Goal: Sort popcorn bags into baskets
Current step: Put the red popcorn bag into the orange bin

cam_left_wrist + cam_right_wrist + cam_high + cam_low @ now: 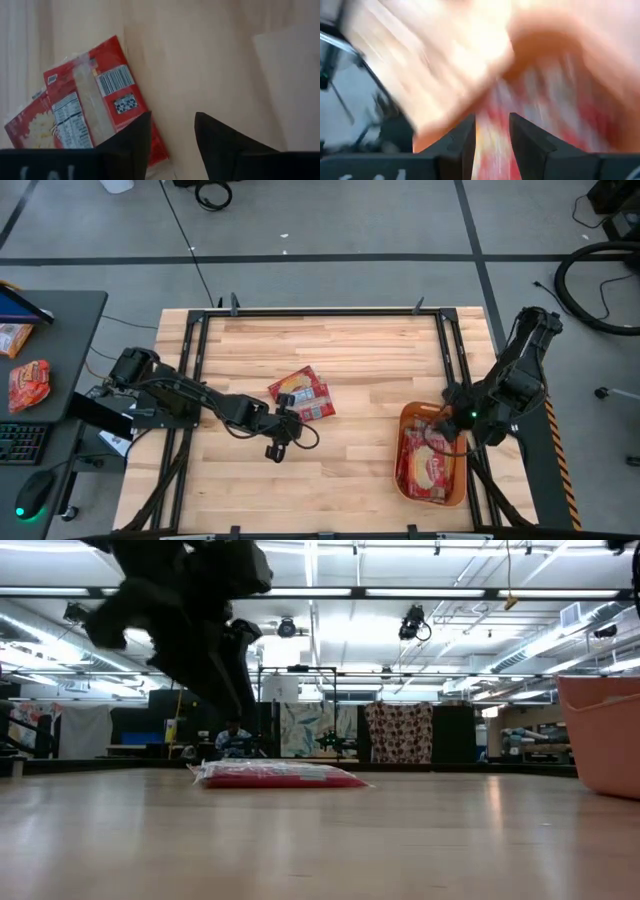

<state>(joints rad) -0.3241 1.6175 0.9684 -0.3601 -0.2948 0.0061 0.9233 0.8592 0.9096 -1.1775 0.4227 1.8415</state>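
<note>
Two red popcorn bags (pixel 302 395) with cream panels lie flat and overlapping on the wooden table, left of its middle; the low view shows them (pixel 275 775) as a thin stack. My left gripper (pixel 281 431) hangs open above the table just near-left of them. In its wrist view, the gripper (pixel 172 135) has one bag (pixel 95 107) beside and partly under one finger. The orange basket (pixel 455 492) sits near the table's right edge with several bags (pixel 428 468) inside. My right gripper (pixel 443 432) is over the basket's far end, and in its blurred wrist view the gripper (pixel 492 137) is open.
A dark side desk left of the table holds more red packets (pixel 28 385), a keyboard and a mouse. Black frame rails (pixel 190 380) run along the table's left, far and right sides. The basket wall (pixel 600 730) rises at the right of the low view. Bare wood lies between bags and basket.
</note>
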